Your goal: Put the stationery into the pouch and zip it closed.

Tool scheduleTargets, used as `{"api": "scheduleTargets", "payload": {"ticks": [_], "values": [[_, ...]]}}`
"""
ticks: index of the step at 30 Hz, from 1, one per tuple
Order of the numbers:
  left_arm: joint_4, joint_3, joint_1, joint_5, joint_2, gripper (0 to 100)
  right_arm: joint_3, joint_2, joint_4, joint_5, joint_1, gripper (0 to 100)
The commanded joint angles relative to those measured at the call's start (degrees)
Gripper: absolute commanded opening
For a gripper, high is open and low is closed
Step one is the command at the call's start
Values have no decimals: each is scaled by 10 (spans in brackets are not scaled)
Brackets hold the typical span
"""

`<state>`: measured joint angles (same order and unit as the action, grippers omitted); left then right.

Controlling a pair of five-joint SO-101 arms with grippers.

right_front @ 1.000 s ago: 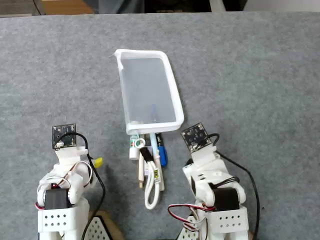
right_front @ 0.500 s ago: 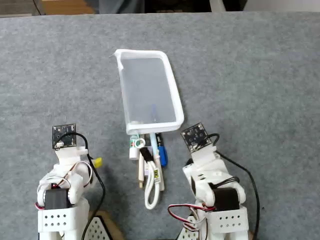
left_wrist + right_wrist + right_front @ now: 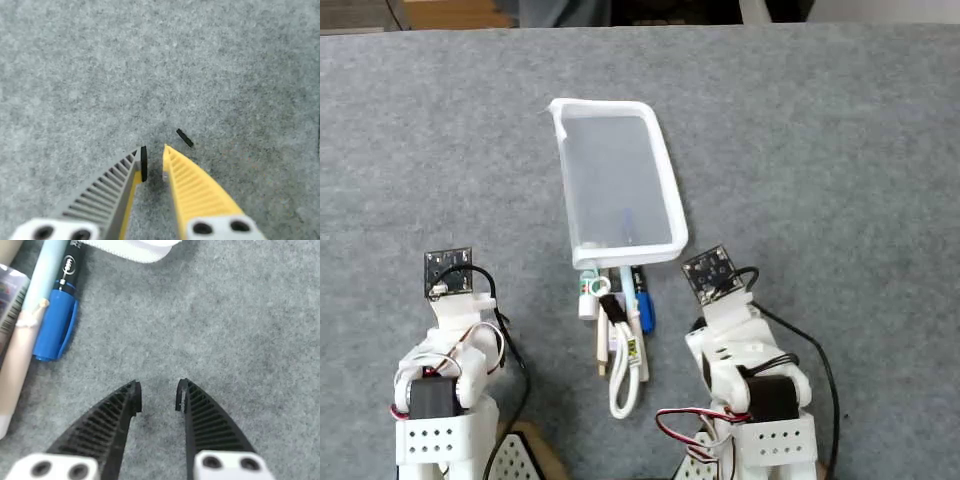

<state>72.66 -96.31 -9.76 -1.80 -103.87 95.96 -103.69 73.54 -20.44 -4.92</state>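
The left gripper (image 3: 154, 156) hangs over the bare grey mat (image 3: 150, 60) at the near left. Its fingers are parted by a narrow gap and hold nothing. A small black scrap (image 3: 184, 138) lies just beside it.

At the centre, the stationery lies bunched between the two arms: a white cord loop (image 3: 625, 385), a beige stick (image 3: 601, 345) and a blue marker (image 3: 644, 308). Their far ends meet the near edge of the pouch (image 3: 667, 180). We cannot tell whether that edge is the open mouth.

The right gripper (image 3: 157, 392) hangs at the near right, just beside the marker, its fingers moderately spread and empty.

We judge the step in hand to be the first pick, and we recommend taking the marker with the right gripper:
1. Widen the fingers.
2. Straddle the barrel across its width.
3. Close at mid-length so the marker does not tip.
4. Steady the pouch rim with the left gripper.
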Motion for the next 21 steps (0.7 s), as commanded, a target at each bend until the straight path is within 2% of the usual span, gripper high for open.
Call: {"api": "scheduleTargets", "payload": {"ticks": [1, 4, 7, 9, 13, 17, 21], "values": [[-19, -10, -19, 3, -4, 94, 7, -32, -26, 0, -3, 136], [-36, -10, -23, 4, -4, 95, 6, -29, -46, -1, -2, 138], [-27, -7, -22, 56, -4, 107, 6, -27, -66, 4, -1, 139], [-24, -6, -18, 72, -4, 150, 6, -27, -66, 4, 1, 139], [-55, -7, 12, 67, -4, 251, 6, -26, -69, 4, 2, 139], [-99, -8, 21, 38, -4, 259, 3, -27, -75, 4, 2, 139], [-93, 10, 16, -1, -4, 260, -36, -26, -97, 4, 2, 139]]}}
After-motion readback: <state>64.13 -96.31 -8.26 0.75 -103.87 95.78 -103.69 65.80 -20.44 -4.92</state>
